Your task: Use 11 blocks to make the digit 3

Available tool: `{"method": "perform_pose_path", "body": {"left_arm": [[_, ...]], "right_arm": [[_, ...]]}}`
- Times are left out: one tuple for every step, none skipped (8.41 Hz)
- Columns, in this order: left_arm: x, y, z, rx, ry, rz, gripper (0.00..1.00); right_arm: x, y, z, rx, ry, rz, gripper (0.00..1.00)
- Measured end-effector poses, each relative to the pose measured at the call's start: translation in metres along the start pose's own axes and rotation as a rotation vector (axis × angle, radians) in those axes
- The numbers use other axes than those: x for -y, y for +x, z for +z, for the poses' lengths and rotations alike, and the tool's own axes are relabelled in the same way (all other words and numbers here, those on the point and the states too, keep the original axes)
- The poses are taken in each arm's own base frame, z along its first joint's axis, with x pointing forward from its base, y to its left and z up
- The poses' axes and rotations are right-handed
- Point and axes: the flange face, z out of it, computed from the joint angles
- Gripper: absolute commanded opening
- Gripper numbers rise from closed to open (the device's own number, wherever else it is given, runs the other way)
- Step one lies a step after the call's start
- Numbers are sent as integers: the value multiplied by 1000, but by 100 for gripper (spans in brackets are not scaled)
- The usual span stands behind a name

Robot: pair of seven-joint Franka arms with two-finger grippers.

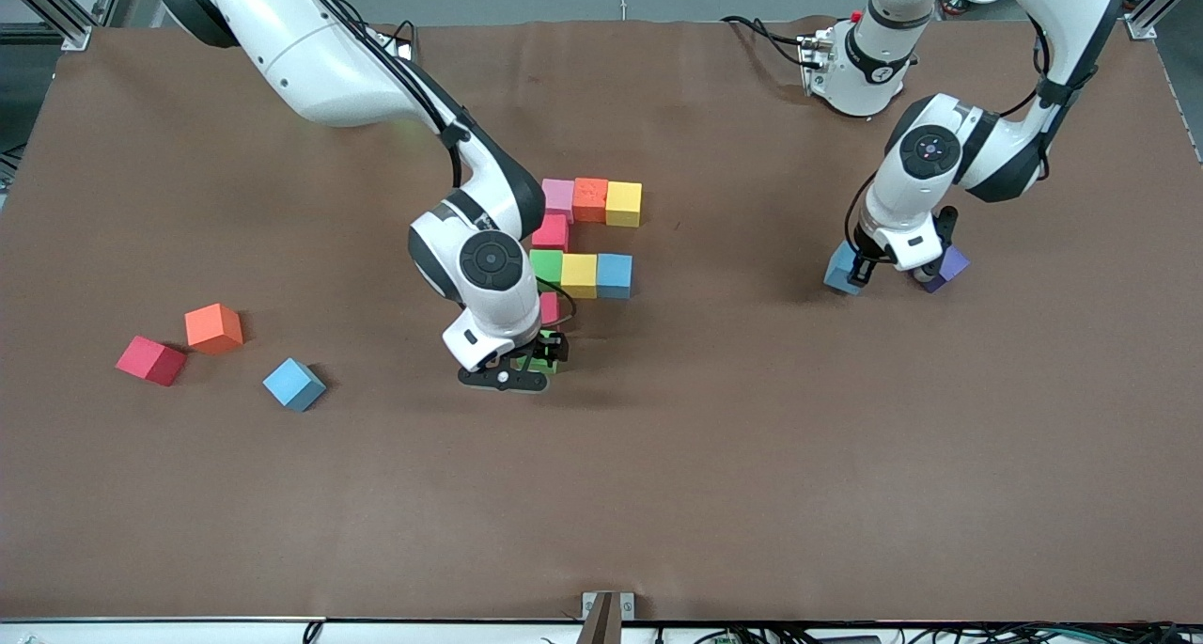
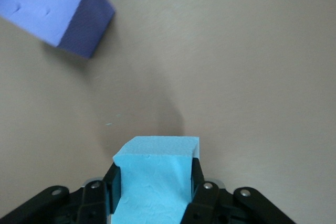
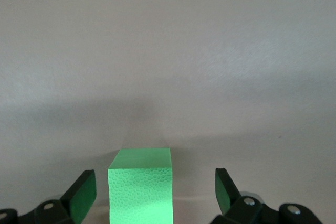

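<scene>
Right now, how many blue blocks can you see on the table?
3. One ends the middle row of the figure. One lies loose toward the right arm's end, beside a red block. One sits between the left gripper's shut fingers. None looks hidden.

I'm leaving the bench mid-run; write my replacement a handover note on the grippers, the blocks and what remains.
Left gripper: shut on a blue block, beside the purple block, at the left arm's end.
Right gripper: open around a green block on the table, the first of the figure's last row.
Done: two three-cube rows joined by a red cube; a second red cube is placed.
Left: the other two blocks of the last row. Spare red, orange and blue blocks lie at the right arm's end.
</scene>
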Motion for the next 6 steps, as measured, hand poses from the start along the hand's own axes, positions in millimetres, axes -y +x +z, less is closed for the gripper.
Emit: {"method": "perform_pose_path", "body": {"left_arm": [[-21,2,-14,4,-24,-46,32],[-43,-9,-27,23,-39,-91,32],[-68,-27,-41,45,-40,-130,32],[-91,-48,-53,74,-34,-166,32],[-113,-75,-65,112,-31,-201,32],[-133,-106,-77,149,-24,-229,32]], "right_arm": [[-15,12,-18,4,4,28,100],[-37,29,-35,35,20,43,100],[-67,53,-53,69,42,45,100],[-97,75,-64,80,48,47,100],[-125,91,-71,73,52,48,100],[-154,105,-80,61,53,55,100]]}}
